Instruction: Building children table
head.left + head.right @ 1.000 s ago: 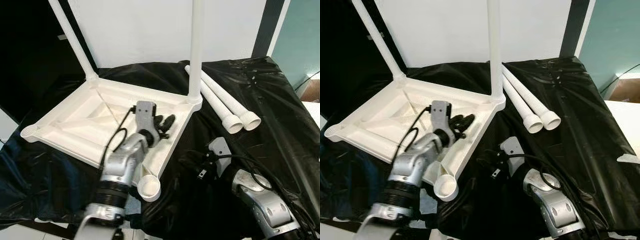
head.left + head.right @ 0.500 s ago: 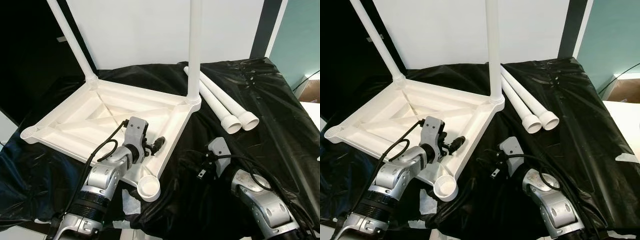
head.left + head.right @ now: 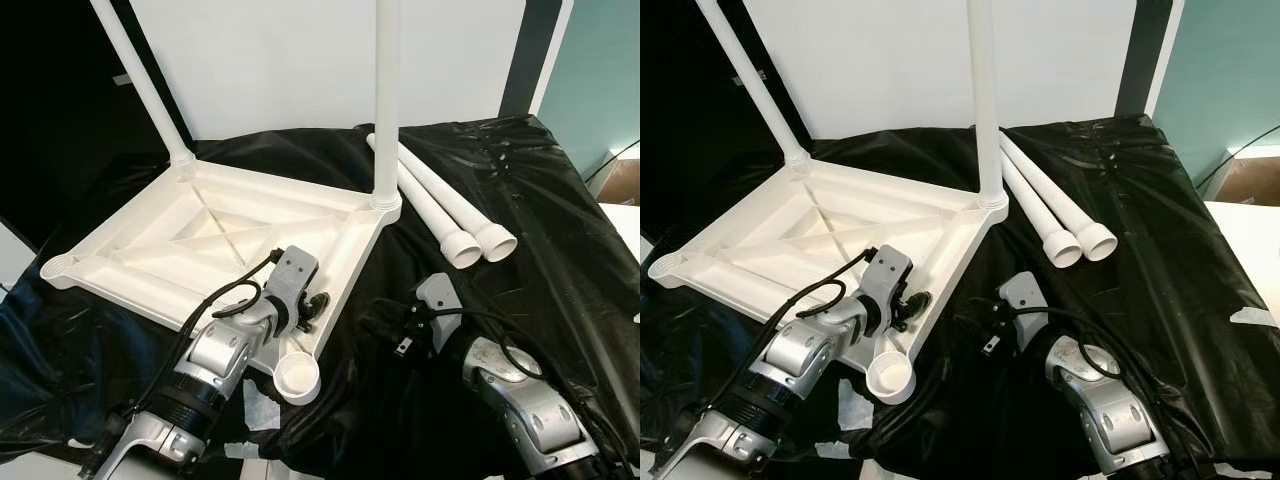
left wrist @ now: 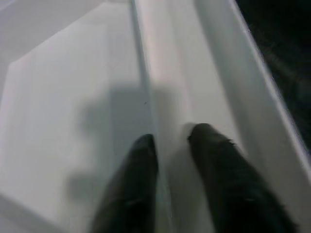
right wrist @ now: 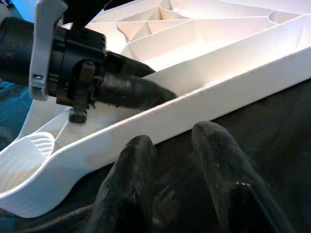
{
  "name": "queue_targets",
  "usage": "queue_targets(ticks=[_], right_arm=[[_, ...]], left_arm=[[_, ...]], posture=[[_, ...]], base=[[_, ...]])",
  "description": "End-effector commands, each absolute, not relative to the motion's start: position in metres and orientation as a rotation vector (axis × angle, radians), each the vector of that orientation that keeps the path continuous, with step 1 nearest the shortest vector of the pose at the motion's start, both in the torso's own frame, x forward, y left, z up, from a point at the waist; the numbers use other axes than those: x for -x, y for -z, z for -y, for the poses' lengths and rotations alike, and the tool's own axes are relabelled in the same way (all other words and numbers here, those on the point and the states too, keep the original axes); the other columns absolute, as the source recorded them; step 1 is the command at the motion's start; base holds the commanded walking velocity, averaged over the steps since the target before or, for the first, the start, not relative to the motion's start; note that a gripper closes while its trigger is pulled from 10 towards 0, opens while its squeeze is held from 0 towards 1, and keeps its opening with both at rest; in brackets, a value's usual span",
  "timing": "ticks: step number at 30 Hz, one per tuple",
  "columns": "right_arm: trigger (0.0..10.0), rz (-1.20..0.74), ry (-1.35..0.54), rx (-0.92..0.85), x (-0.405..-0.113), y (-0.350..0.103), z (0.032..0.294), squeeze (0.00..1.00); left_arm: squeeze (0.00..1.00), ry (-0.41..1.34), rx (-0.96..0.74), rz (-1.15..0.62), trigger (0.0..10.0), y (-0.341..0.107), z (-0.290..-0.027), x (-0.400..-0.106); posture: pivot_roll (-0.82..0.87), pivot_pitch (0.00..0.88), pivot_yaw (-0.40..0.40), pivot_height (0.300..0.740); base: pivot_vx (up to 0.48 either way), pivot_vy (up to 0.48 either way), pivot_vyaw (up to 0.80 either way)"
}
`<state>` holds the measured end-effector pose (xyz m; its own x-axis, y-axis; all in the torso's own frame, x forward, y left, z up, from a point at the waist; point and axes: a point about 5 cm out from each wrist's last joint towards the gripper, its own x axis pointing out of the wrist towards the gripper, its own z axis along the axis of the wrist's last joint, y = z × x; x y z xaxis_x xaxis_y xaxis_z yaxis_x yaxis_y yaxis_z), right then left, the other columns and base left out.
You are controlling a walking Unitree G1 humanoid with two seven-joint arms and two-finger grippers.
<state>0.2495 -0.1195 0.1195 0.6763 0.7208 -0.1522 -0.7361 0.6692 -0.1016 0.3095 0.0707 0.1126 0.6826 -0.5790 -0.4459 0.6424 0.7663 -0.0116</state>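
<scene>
Our right gripper (image 5: 170,145), fingers apart and empty, sits at 4 o'clock from the tabletop (image 3: 190,235); loose legs (image 3: 450,215) lie at its 12, long axes running 11-to-5; left gripper (image 4: 170,141) straddles a rib, slightly parted.

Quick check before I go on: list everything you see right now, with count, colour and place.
Table top: one, white, upside down on the black sheet, left of centre.
Fitted legs: two, white, upright in the far corner sockets.
Loose legs: two, white, lying side by side to the right of the table top.
Empty sockets: two, white, near corner and left corner.
Black sheet: one, covering the work surface.
Left tool: black fingers over the table top's near right rim.
Right tool: black fingers slightly apart, beside that rim.
</scene>
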Motion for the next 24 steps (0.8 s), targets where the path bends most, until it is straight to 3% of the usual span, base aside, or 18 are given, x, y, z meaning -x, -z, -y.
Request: queue_targets(ticks=[1,3,6,8,12,13,15,16,20,21,24], right_arm=[[10.0,-0.093,-0.835,0.171,-0.25,-0.12,0.116,0.0],[10.0,-0.092,-0.833,0.17,-0.249,-0.12,0.115,0.0],[10.0,-0.092,-0.832,0.17,-0.249,-0.12,0.115,0.0],[10.0,-0.091,-0.832,0.171,-0.248,-0.119,0.114,0.0],[10.0,-0.09,-0.832,0.172,-0.249,-0.119,0.114,0.0],[10.0,-0.089,-0.832,0.172,-0.249,-0.119,0.114,0.0],[10.0,-0.089,-0.832,0.172,-0.249,-0.119,0.114,0.0],[10.0,-0.09,-0.832,0.171,-0.249,-0.118,0.114,0.0],[10.0,-0.094,-0.835,0.168,-0.248,-0.117,0.114,0.0],[10.0,-0.095,-0.836,0.167,-0.248,-0.117,0.113,0.0],[10.0,-0.095,-0.839,0.167,-0.248,-0.116,0.113,0.0]], left_arm=[[0.0,0.97,-0.071,-0.472,0.0,-0.115,-0.054,-0.3],[0.0,0.893,0.055,-0.411,0.0,-0.13,-0.039,-0.312],[0.0,0.848,0.114,-0.386,0.0,-0.136,-0.034,-0.318],[0.0,0.722,0.232,-0.336,0.0,-0.148,-0.027,-0.331],[0.0,0.575,0.26,-0.302,0.0,-0.151,-0.031,-0.343],[0.0,0.53,0.251,-0.29,1.9,-0.15,-0.035,-0.346],[0.0,0.502,0.246,-0.282,1.9,-0.149,-0.038,-0.348],[0.0,0.478,0.216,-0.269,10.0,-0.148,-0.044,-0.349],[0.0,0.469,0.147,-0.21,10.0,-0.147,-0.055,-0.351],[1.0,0.477,0.149,-0.2,10.0,-0.148,-0.056,-0.35],[1.0,0.492,0.184,-0.181,10.0,-0.149,-0.057,-0.349]], posture=[[-0.06,0.0,0.132,0.74],[-0.06,0.0,0.135,0.74],[-0.06,0.0,0.135,0.74],[-0.06,0.0,0.135,0.74],[-0.06,0.0,0.136,0.74],[-0.06,0.0,0.137,0.74],[-0.06,0.0,0.137,0.74],[-0.06,0.0,0.136,0.74],[-0.06,0.0,0.135,0.74],[-0.05,0.0,0.133,0.74],[-0.05,0.0,0.131,0.74]], base=[[0.0,0.0,0.0],[0.0,0.0,0.0],[0.0,0.0,0.0],[0.0,0.0,0.0],[0.0,0.0,0.0],[0.0,0.0,0.0],[0.0,0.0,0.0],[0.0,0.0,0.0],[0.0,0.0,0.0],[0.0,0.0,0.0],[0.0,0.0,0.0]])
